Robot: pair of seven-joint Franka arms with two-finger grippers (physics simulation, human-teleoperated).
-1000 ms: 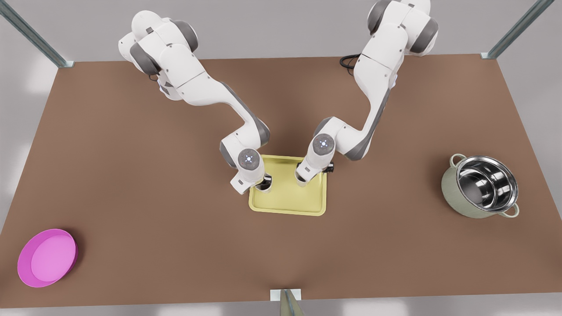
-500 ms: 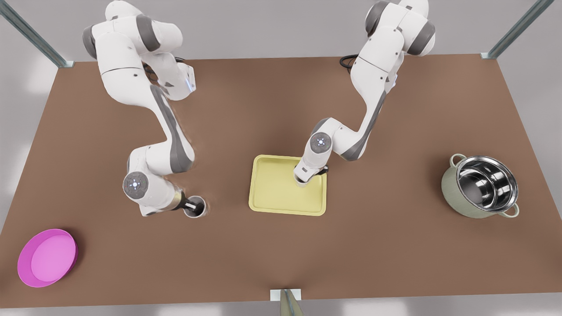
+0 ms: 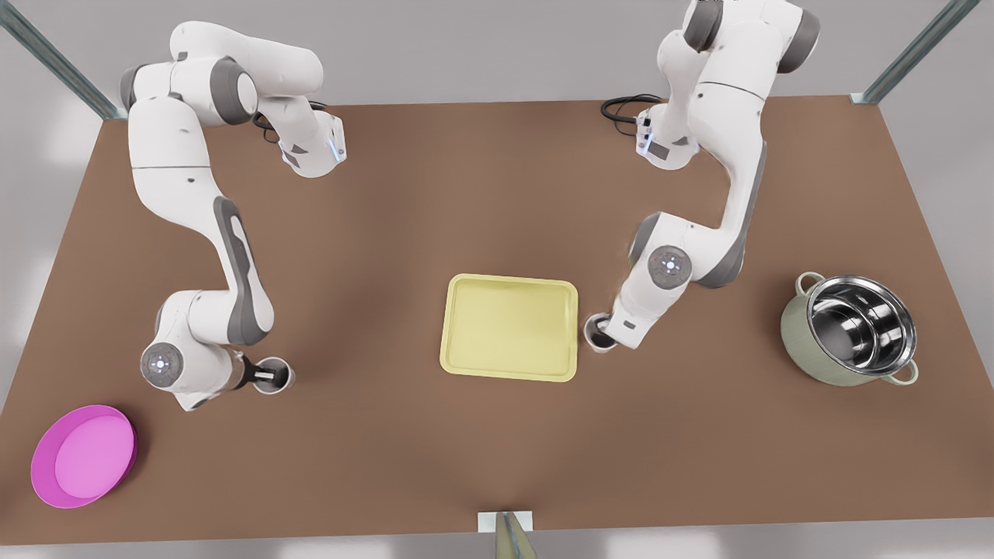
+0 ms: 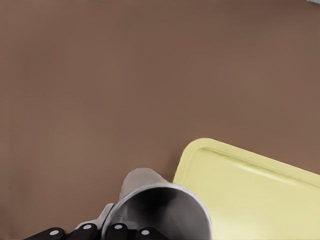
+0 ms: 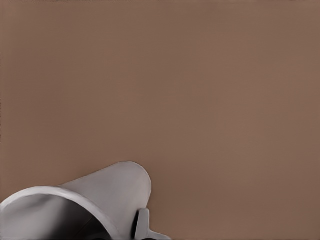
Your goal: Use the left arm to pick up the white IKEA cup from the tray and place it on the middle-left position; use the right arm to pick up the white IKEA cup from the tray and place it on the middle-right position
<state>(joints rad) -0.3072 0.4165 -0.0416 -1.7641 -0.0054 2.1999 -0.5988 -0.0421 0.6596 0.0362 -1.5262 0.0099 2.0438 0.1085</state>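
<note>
Currently the tray holds no cups; the step in hand is judged to be carrying them to their positions. One white cup is just beside its rim at the front view's right, pinched by the left gripper. The other cup is well apart at the front view's left, pinched by the right gripper. Next: lower each upright, then release.

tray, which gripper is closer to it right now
left. the left gripper, holding a cup, is right beside the tray; the right gripper holds the other cup far off toward the pink bowl
</note>
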